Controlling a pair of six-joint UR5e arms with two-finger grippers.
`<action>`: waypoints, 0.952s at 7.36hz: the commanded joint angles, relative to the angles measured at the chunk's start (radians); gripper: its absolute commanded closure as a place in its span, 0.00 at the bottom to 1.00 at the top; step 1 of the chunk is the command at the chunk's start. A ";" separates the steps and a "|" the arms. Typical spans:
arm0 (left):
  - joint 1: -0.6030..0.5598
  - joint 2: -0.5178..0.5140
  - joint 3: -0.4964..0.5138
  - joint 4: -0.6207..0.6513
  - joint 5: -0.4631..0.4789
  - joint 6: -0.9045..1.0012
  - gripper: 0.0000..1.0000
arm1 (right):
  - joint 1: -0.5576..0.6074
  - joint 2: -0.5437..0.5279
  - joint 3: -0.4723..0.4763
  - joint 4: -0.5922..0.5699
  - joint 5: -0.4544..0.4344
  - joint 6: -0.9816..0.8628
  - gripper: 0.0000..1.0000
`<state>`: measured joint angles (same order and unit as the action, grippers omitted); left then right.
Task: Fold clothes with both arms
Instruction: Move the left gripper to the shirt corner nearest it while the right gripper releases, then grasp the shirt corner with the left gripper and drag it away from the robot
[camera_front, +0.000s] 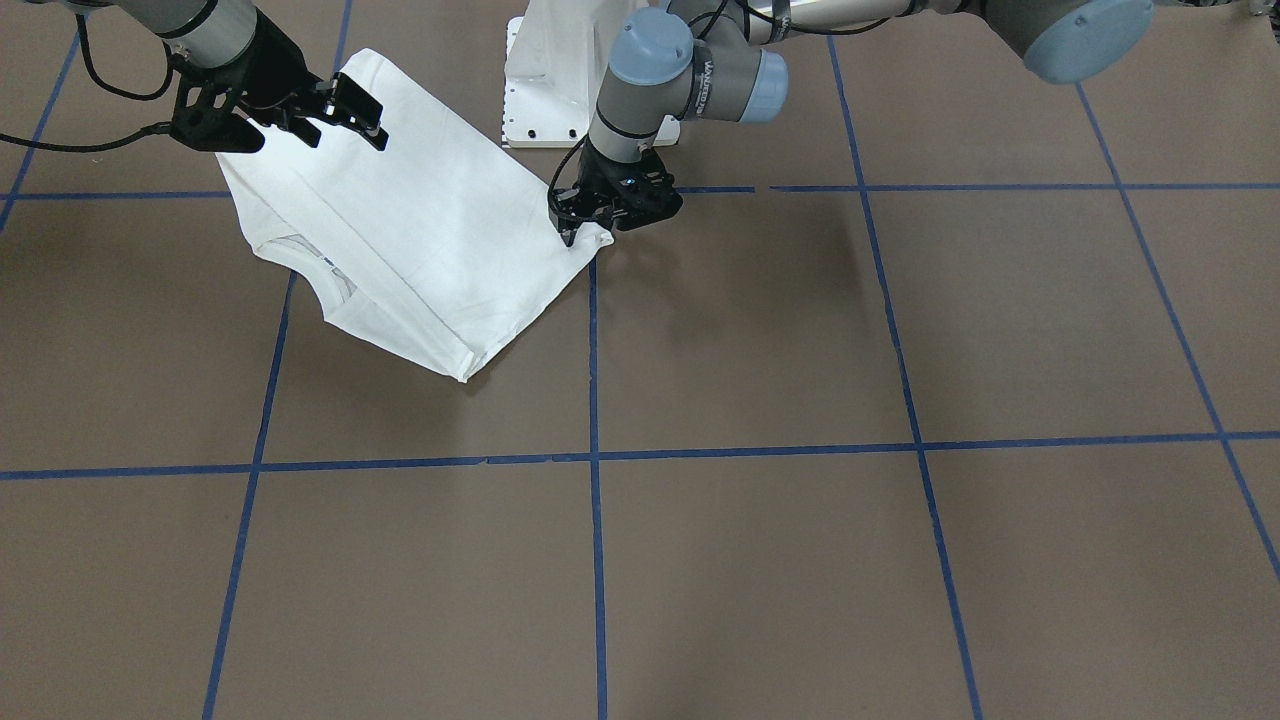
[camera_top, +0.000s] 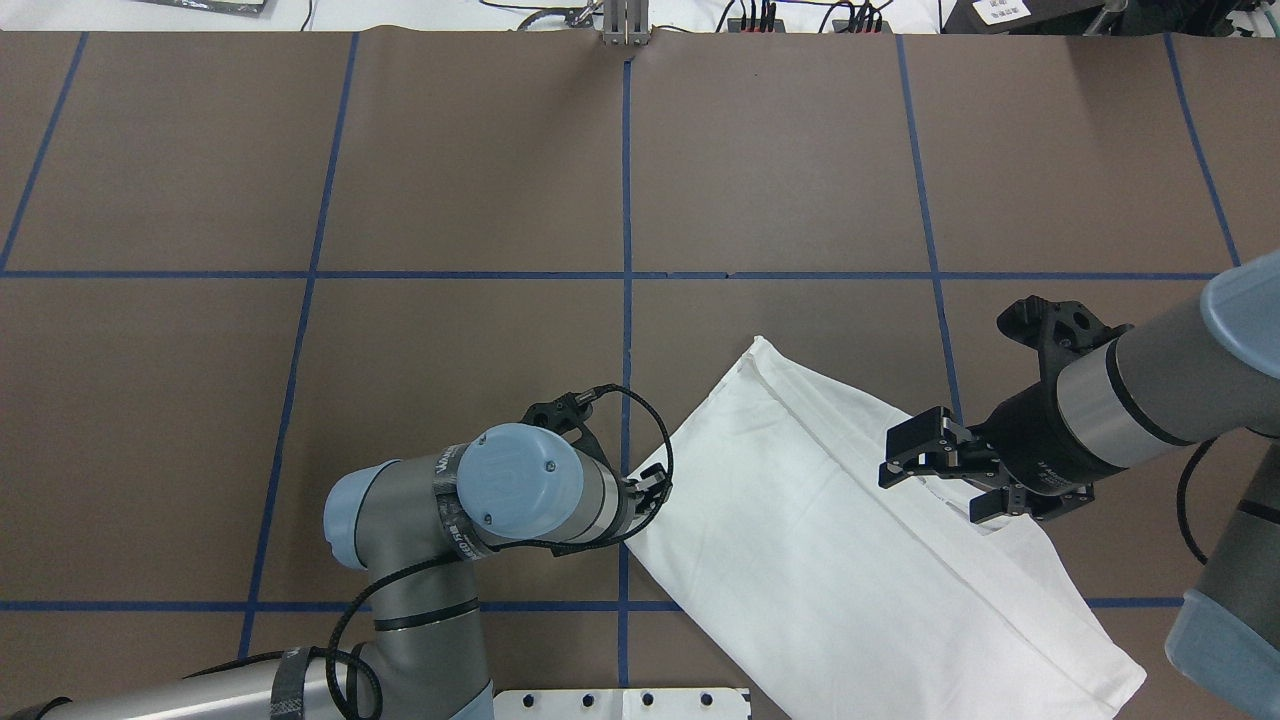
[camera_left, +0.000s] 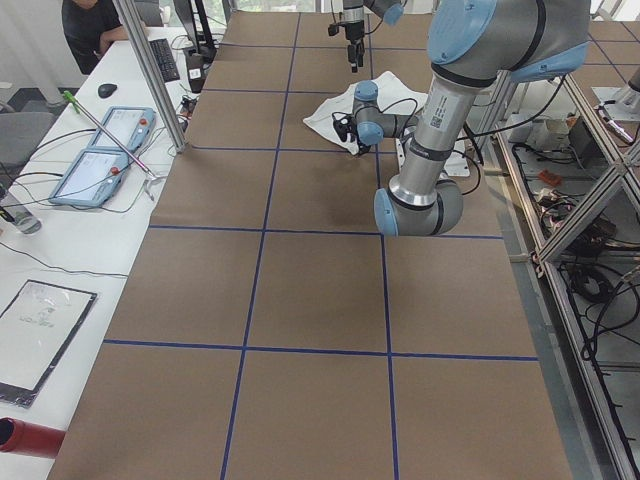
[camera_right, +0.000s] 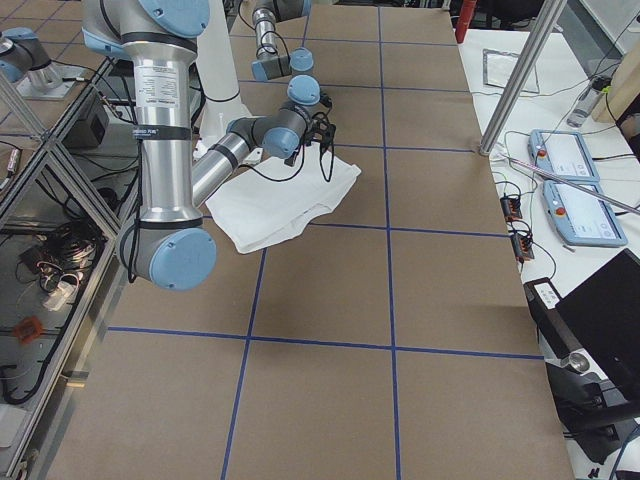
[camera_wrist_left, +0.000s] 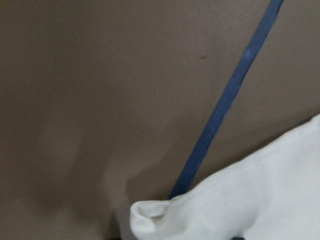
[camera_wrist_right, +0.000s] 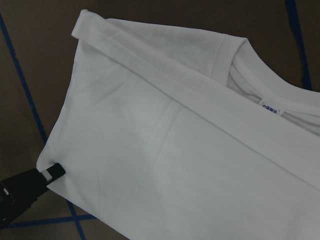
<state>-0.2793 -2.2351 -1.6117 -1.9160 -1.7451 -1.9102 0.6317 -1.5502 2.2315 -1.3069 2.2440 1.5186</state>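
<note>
Blue tape lines (camera_front: 597, 560) grid the table (camera_front: 800, 330). A white pedestal base (camera_front: 545, 80) sits at its edge. Two pendants (camera_left: 88, 177) lie on a side bench (camera_left: 110, 230).

Right now the table (camera_top: 450, 150) is seen steeply from above in the overhead view, looking forward. In the front-facing view it is seen from the opposite edge, looking back. It is viewed lengthwise from either end by the two side cameras, set well back. The shirt (camera_wrist_right: 175, 150) is framed very close by both wrist cameras and is shared by all six views.
</note>
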 joint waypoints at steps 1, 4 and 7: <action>-0.009 0.000 -0.001 -0.001 -0.001 0.002 1.00 | 0.000 -0.002 -0.001 -0.002 0.000 0.000 0.00; -0.084 -0.001 -0.010 0.009 -0.013 0.003 1.00 | 0.006 0.002 -0.012 -0.002 -0.007 0.002 0.00; -0.257 -0.001 0.001 0.072 -0.062 0.135 1.00 | 0.026 0.050 -0.039 0.000 -0.018 0.000 0.00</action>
<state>-0.4666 -2.2348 -1.6123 -1.8777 -1.7983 -1.8428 0.6527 -1.5338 2.2051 -1.3071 2.2336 1.5181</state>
